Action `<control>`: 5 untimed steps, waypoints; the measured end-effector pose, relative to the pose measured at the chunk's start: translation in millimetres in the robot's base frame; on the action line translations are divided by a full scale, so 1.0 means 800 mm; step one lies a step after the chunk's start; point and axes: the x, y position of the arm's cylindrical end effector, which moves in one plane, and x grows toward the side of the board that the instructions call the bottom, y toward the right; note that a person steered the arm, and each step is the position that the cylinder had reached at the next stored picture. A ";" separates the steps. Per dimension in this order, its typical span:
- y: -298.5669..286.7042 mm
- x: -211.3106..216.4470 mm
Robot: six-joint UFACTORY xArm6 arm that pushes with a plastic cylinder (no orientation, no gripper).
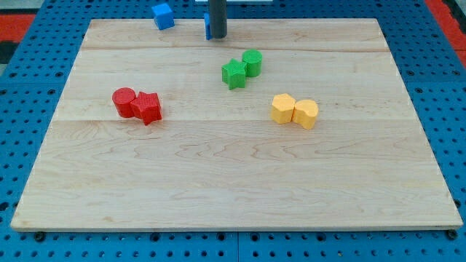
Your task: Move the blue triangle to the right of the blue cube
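The blue cube [163,15] sits at the view's top edge of the wooden board [233,182], left of centre. My tip [217,36] stands near the top edge, to the cube's right. A sliver of blue, the blue triangle [207,25], shows just at the left side of the rod, mostly hidden behind it. The tip is touching or almost touching that block; I cannot tell which.
A green star [234,73] and a green cylinder [252,62] touch each other below and right of the tip. A red cylinder [124,101] and a red star [148,108] sit at the left. Two yellow blocks [295,110] sit at the right.
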 end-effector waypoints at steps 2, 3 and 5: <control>0.014 -0.015; 0.015 -0.031; 0.016 -0.049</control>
